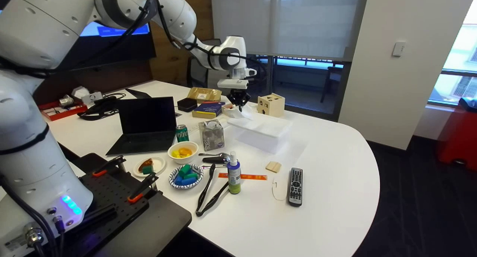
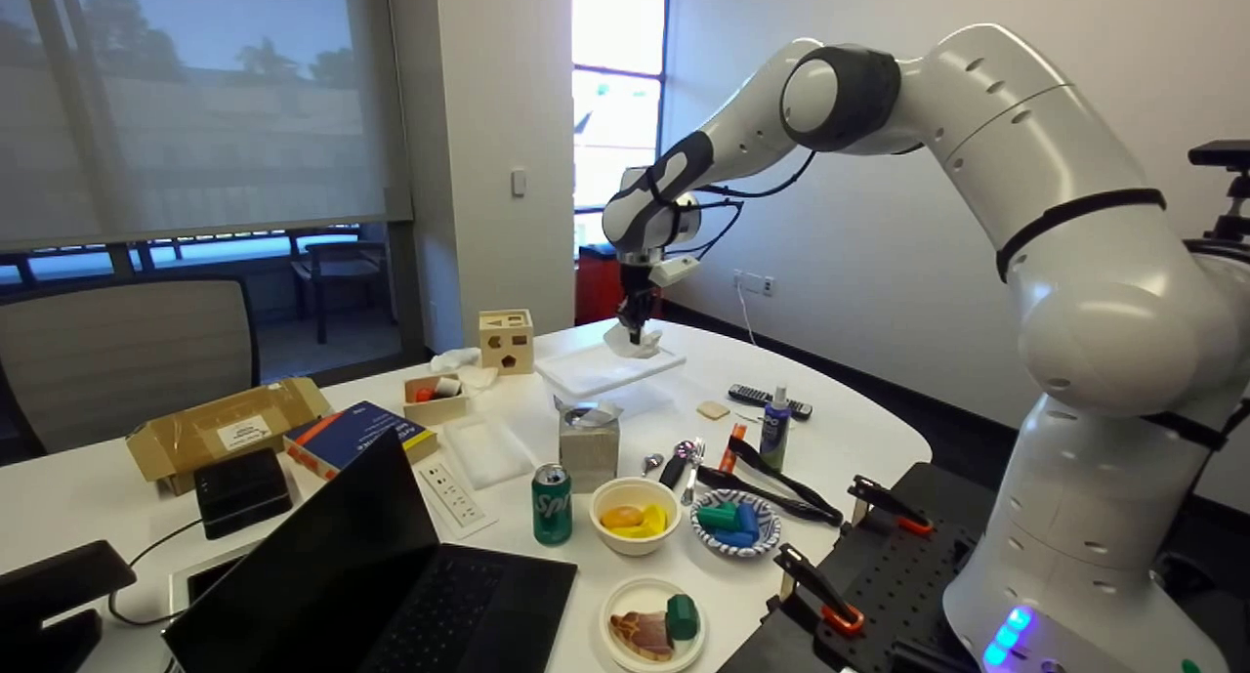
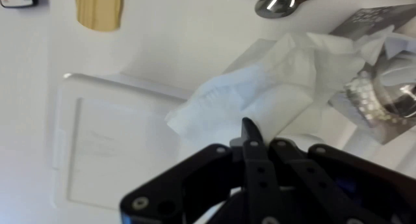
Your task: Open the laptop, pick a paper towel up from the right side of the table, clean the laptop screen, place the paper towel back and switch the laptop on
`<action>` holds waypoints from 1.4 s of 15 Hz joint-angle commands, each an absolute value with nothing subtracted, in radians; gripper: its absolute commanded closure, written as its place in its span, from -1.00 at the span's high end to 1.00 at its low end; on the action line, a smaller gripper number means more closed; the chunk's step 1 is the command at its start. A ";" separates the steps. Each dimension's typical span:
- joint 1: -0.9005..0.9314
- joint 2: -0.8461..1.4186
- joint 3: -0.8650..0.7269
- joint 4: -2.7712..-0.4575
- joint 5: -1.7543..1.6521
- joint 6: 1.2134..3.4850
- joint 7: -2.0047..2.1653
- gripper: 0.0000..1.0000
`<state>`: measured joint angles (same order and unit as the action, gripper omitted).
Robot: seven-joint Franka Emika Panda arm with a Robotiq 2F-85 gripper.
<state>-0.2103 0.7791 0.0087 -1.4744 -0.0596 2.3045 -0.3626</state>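
Note:
The laptop [image 1: 145, 142] stands open on the white table [image 1: 335, 190], and it also shows in an exterior view [image 2: 488, 605]. Its laptop screen [image 1: 146, 115] is black and raised; it shows dark in an exterior view too [image 2: 332, 556]. My gripper [image 1: 239, 100] is shut on the paper towel [image 1: 241, 113], far from the laptop. In an exterior view the gripper [image 2: 636, 333] holds the towel [image 2: 625, 342] just over a white lidded bin. In the wrist view the towel [image 3: 234, 100] spreads out from the fingertips [image 3: 258, 136], which partly hide it.
The white bin [image 1: 262, 125] is below the gripper. A tissue box [image 1: 212, 137], a green can [image 1: 182, 133] and a bowl with yellow pieces [image 1: 182, 152] stand between bin and laptop. A wooden cube [image 1: 271, 105] stands behind. A spray bottle [image 1: 234, 175] and tongs [image 1: 208, 197] are in front.

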 commanded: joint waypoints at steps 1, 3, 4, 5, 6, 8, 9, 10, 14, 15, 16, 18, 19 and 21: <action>-0.113 0.661 0.041 -1.637 -0.112 2.341 -0.381 -0.99; -0.049 0.640 0.075 -1.662 -0.130 2.328 -0.373 -0.99; -0.010 0.642 0.087 -1.662 -0.139 2.331 -0.356 -0.99; 0.016 0.642 0.105 -1.661 -0.141 2.321 -0.360 -0.99; 0.046 0.656 0.122 -1.650 -0.142 2.319 -0.362 -0.99; 0.095 0.673 0.150 -1.638 -0.139 2.317 -0.367 -0.99; 0.115 0.678 0.164 -1.637 -0.132 2.310 -0.369 -0.99; 0.132 0.681 0.173 -1.642 -0.130 2.309 -0.367 -0.99; 0.143 0.666 0.239 -1.707 -0.075 2.330 -0.388 -0.99; 0.133 0.671 0.265 -1.719 -0.051 2.336 -0.410 -0.99; 0.125 0.674 0.286 -1.730 -0.029 2.344 -0.424 -0.99; 0.115 0.683 0.320 -1.747 0.018 2.375 -0.453 -0.99; 0.108 0.698 0.339 -1.745 0.042 2.391 -0.477 -0.99; 0.099 0.721 0.365 -1.745 0.076 2.438 -0.509 -0.99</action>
